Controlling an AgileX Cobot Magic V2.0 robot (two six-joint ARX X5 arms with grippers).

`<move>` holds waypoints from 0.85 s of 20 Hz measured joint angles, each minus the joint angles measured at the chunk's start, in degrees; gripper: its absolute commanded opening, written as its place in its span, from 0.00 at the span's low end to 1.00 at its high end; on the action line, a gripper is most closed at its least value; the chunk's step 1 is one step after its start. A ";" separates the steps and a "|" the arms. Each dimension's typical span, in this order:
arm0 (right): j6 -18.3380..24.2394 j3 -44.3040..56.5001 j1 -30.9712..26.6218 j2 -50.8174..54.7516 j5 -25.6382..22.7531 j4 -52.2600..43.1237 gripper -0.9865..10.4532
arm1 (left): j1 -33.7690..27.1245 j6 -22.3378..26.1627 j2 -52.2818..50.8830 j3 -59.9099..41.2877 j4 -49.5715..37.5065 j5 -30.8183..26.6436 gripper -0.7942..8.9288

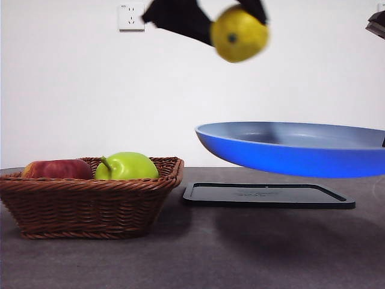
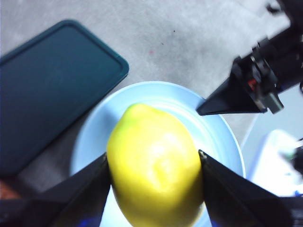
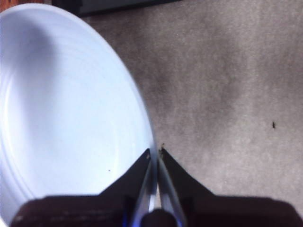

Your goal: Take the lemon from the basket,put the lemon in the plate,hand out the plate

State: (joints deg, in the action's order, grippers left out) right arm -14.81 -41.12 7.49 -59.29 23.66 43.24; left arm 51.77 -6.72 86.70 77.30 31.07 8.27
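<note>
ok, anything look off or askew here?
Nothing damaged or spilled. The plate hangs slightly tilted above the black tray, pinched at its rim by the right gripper; the left gripper holds the lemon above it.

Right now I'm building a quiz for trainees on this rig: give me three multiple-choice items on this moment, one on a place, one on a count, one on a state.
1. Where is the lemon?
A. in the basket
B. in the air above the plate
C. on the tray

2. How many fruits lie in the basket?
A. none
B. two
C. four

3. How is the plate held?
A. it rests on the tray
B. it stands in the basket
C. it is lifted, its rim clamped by the right gripper

Key:
1 B, the left gripper holds the lemon over the plate.
2 B, a red apple and a green apple show.
3 C, the right gripper pinches the rim, and the plate hangs clear above the tray.
</note>
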 measured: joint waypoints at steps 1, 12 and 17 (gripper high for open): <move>0.00 0.00 0.00 0.00 -0.02 -0.02 0.09 | 1.88 0.52 0.98 0.00 -0.52 -1.62 0.31; 0.02 0.00 0.00 0.00 -0.02 2.34 0.09 | 6.80 1.79 11.82 -0.04 -2.08 -3.65 0.37; 0.02 0.00 0.00 0.00 0.15 2.80 0.09 | 6.82 3.34 11.80 -0.04 -1.81 -3.65 0.42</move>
State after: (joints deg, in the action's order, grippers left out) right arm -14.79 -41.12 7.49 -59.29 23.81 46.04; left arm 58.59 -3.38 98.50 77.25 29.26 4.62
